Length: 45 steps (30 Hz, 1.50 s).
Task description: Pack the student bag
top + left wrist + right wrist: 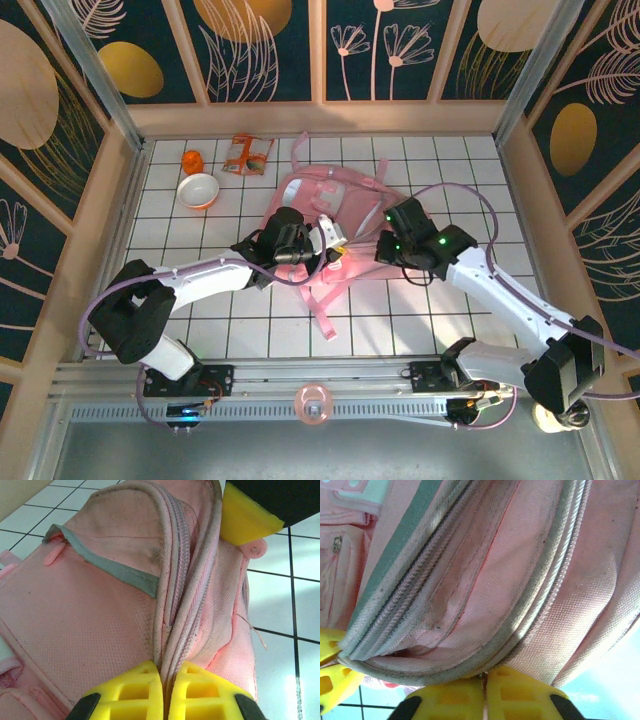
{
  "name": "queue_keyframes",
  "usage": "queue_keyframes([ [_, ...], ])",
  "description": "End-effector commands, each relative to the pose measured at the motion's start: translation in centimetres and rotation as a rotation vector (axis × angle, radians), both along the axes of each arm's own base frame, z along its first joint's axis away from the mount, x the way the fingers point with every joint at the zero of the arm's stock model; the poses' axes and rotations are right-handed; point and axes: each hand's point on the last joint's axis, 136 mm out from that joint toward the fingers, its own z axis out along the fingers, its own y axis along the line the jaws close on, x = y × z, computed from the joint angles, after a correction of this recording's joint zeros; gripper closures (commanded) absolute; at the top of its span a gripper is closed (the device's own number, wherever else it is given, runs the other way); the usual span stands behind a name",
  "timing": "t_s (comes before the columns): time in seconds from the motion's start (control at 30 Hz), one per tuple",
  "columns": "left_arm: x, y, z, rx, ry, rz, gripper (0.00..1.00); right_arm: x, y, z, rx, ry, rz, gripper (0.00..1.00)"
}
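Observation:
The student bag, a soft pink backpack with grey-white trim, lies in the middle of the tiled table. My left gripper comes in from the left, and in the left wrist view my left gripper is shut on the bunched zip edge of the student bag. From the right, my right gripper meets the same near edge. In the right wrist view my right gripper has its jaws together on the trimmed rim of the student bag. A pink zip pull pokes out under the right gripper's yellow finger.
An orange and white bowl, a small orange object and an orange snack packet lie at the back left. Pink straps trail from the bag toward the near edge. Wooden walls enclose the table.

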Motion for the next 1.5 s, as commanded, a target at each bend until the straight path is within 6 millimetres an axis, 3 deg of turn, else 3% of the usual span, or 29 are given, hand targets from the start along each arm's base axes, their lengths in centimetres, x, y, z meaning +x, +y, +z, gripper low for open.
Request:
queue_keyframes([
  [0.0, -0.3, 0.5, 2.0, -0.034, 0.0, -0.022, 1.0, 0.8, -2.7, -1.3, -0.103, -0.03, -0.032, 0.87],
  [0.13, -1.0, 0.4, 2.6, -0.058, 0.003, -0.056, 1.0, 1.6, -2.5, -1.9, -0.121, -0.047, -0.027, 0.77],
  [0.23, -1.1, 0.5, 2.6, -0.06, 0.0, -0.055, 1.0, 2.0, -2.8, -1.6, -0.139, -0.077, -0.032, 0.77],
  [0.43, -0.6, 1.0, 2.1, -0.039, -0.014, -0.019, 1.0, 2.0, -2.9, -0.1, -0.13, -0.127, -0.007, 1.0],
  [0.57, 0.3, 1.2, 1.7, -0.006, -0.067, 0.005, 1.0, 0.4, -2.2, -0.2, -0.073, -0.088, 0.014, 1.0],
  [0.77, 3.9, 1.3, 1.9, 0.046, -0.159, 0.025, 1.0, -3.9, 1.4, -2.0, 0.009, -0.012, 0.083, 1.0],
  [0.87, 5.8, 1.8, 2.2, 0.047, -0.172, 0.036, 0.91, -5.0, 3.2, -2.3, 0.065, 0.005, 0.107, 1.0],
  [0.9, 6.5, 2.3, 2.3, 0.045, -0.178, 0.055, 0.84, -5.2, 4.1, -2.4, 0.093, 0.006, 0.128, 1.0],
  [0.97, 8.0, 2.7, 4.3, 0.013, -0.212, 0.097, 0.7, -5.1, 5.5, -2.1, 0.133, 0.0, 0.153, 1.0],
  [1.03, 8.2, 3.0, 5.2, 0.002, -0.189, 0.123, 0.52, -4.4, 6.6, -1.6, 0.161, -0.019, 0.154, 1.0],
  [1.07, 8.0, 3.1, 5.5, -0.006, -0.154, 0.134, 0.43, -4.1, 7.0, -1.4, 0.174, -0.027, 0.146, 1.0],
  [1.17, 7.0, 3.8, 6.8, -0.086, 0.023, 0.217, 0.27, -3.2, 8.7, -0.7, 0.237, -0.053, 0.125, 1.0],
  [1.27, 5.7, 5.4, 7.9, -0.241, 0.274, 0.396, 0.25, -2.7, 10.6, -0.4, 0.296, -0.069, 0.118, 1.0],
  [1.47, 2.1, 9.7, 5.4, -0.464, 0.754, 0.73, 0.29, -2.7, 13.3, -1.3, 0.317, -0.057, 0.145, 1.0],
])
